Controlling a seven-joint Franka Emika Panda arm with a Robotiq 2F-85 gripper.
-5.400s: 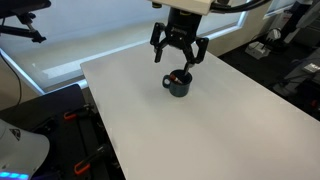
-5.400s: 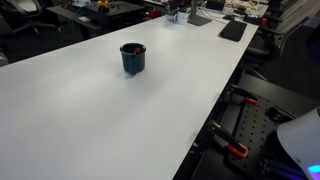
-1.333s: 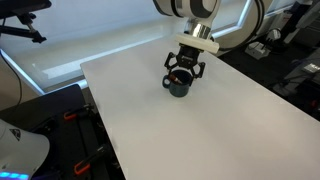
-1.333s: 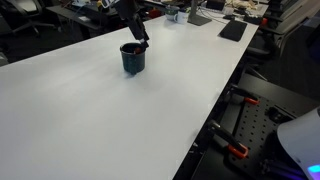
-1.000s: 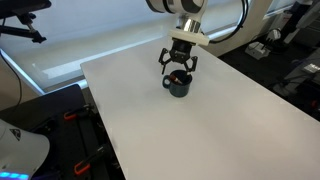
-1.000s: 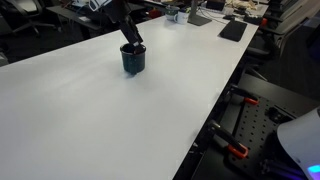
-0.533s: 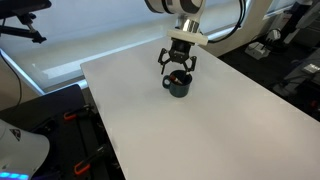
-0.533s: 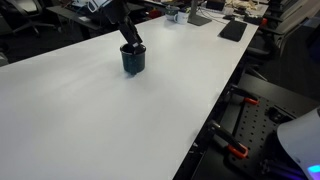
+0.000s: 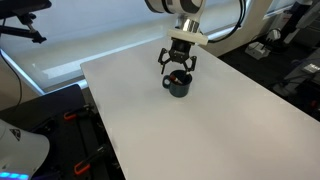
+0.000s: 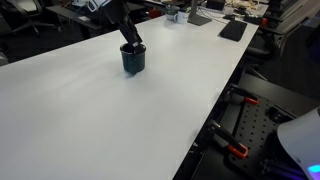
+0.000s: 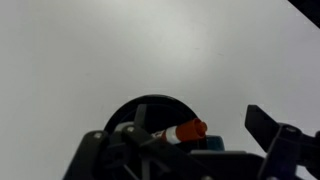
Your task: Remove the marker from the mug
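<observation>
The dark mug point(image 9: 180, 87) stands on the white table point(image 9: 200, 135), toward its far side, in both exterior views. My gripper point(image 9: 178, 68) hangs just above the mug's rim point(image 10: 133, 60), open, fingers spread to either side. In the wrist view the mug point(image 11: 150, 112) is a dark circle at the bottom, and the marker's point(image 11: 188, 130) orange end leans against its rim. That end sits between my spread fingers point(image 11: 272, 132). The rest of the marker is hidden by the gripper body.
The table's edges run close to the mug's far side point(image 9: 130, 55). Black clamps and cabling point(image 10: 235, 150) sit below the table's near edge. A dark flat device point(image 10: 232, 30) and desk clutter lie at the far end.
Since the earliest frames the gripper has come down from above to just over the mug and shifted slightly sideways. Over the last second nothing has visibly moved.
</observation>
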